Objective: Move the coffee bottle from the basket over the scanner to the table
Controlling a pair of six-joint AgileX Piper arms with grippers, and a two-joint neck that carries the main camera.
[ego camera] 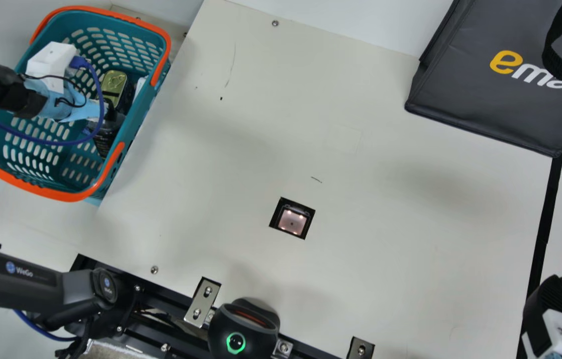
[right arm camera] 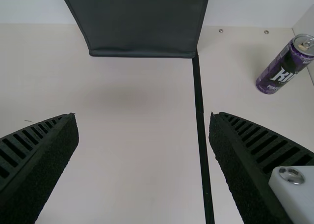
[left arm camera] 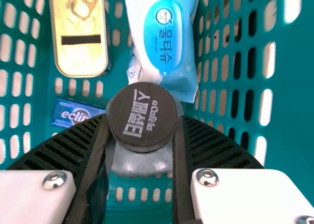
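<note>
In the main view my left gripper (ego camera: 109,110) is down inside the teal basket (ego camera: 154,92), at the top of the dark coffee bottle (ego camera: 105,138). The left wrist view has the bottle's black cap (left arm camera: 142,117) held between both ribbed fingers of my left gripper (left arm camera: 142,128), one pressed to each side; the fingers hide part of the bottle's body. The scanner (ego camera: 292,222) is a lit square window set into the table (ego camera: 241,149). My right gripper (ego camera: 554,299) is at the lower right of the main view; in its wrist view the right gripper (right arm camera: 143,128) has its fingers wide apart, nothing between them.
Beside the bottle in the basket are a golden can (left arm camera: 78,37), a blue-white wipes pack (left arm camera: 164,42) and a small blue box (left arm camera: 73,113). A dark bag (ego camera: 485,94) stands at the back right. A purple can (right arm camera: 287,64) is beyond the black strip (right arm camera: 200,116).
</note>
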